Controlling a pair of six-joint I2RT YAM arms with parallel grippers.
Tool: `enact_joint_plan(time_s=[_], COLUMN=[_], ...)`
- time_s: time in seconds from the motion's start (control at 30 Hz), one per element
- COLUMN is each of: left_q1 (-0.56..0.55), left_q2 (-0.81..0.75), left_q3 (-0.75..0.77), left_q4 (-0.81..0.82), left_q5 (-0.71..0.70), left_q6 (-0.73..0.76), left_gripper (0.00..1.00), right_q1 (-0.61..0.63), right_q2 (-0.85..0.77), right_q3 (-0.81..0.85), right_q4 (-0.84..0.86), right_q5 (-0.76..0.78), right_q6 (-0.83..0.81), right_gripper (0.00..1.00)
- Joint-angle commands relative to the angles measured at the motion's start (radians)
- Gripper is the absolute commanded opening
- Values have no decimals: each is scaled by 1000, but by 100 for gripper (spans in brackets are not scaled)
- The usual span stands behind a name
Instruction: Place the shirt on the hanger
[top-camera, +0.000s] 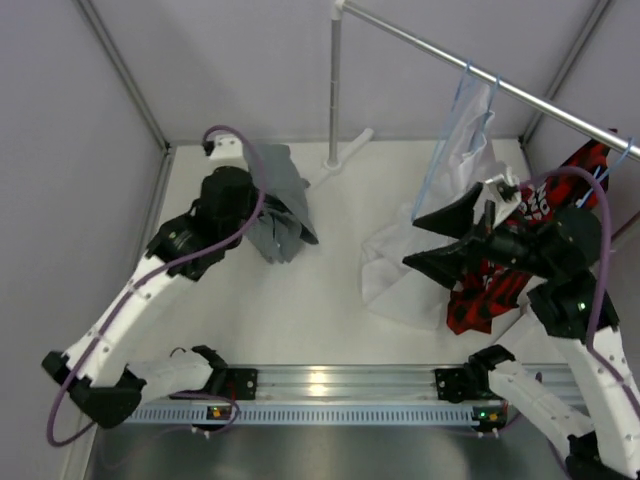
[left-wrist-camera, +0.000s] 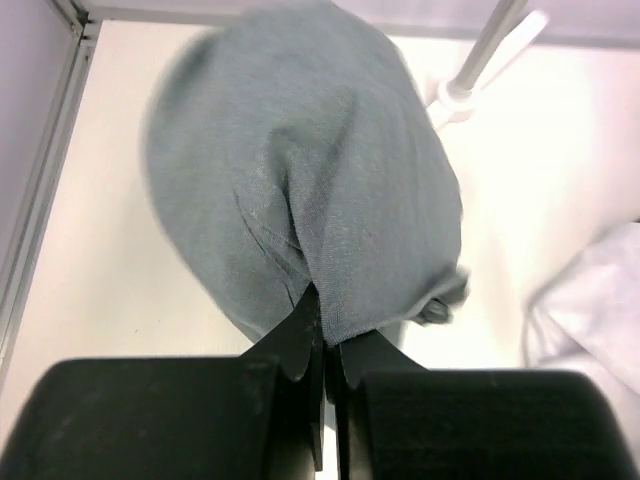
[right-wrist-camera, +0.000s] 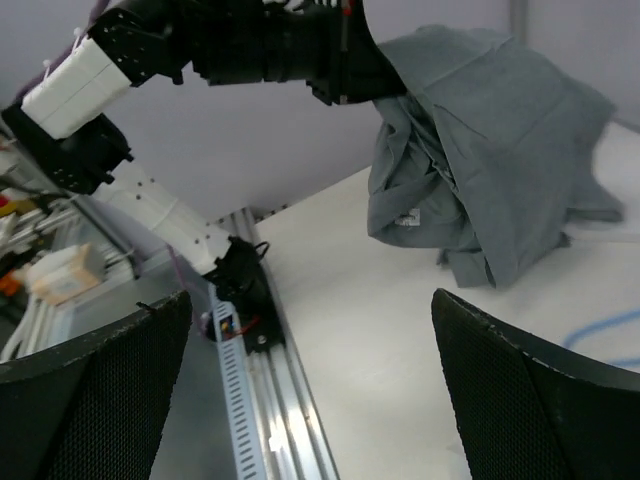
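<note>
Above the white tabletop (top-camera: 320, 310) the left gripper holds a bunched grey shirt (top-camera: 285, 215) near its far-left corner, the lower folds hanging clear of the surface. Toward the right edge a white garment (top-camera: 395, 275) spreads onto it, with a red-and-black garment (top-camera: 480, 295) just beside. A rack's pole foot (top-camera: 345, 152) stands at the far edge. A metal rail (top-camera: 340, 385) runs along the near edge.

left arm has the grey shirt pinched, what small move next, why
Probably raise the left gripper a little: it is shut on the shirt, whose lower cloth hangs in the air above the table; the open right gripper could then take an edge.
</note>
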Motion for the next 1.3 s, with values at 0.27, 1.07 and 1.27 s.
enact_joint_plan(time_s=[0.27,1.07,1.27], left_q1=[28,20,-75], left_q2=[-254,39,320], left_q3=[171,-24,40], left_q4=[-391,-131,-20], left_q5=[364,641,637], left_q6=[57,97,183], left_gripper=[0,0,0], right_q1=[642,989,974], right_q2=[479,541,327], right_q3=[313,-72,-114], right_q4=[-114,260,38], right_q5=[592,1495,1597], right_q6=[-371,-148,-102], right_gripper=[99,99,100])
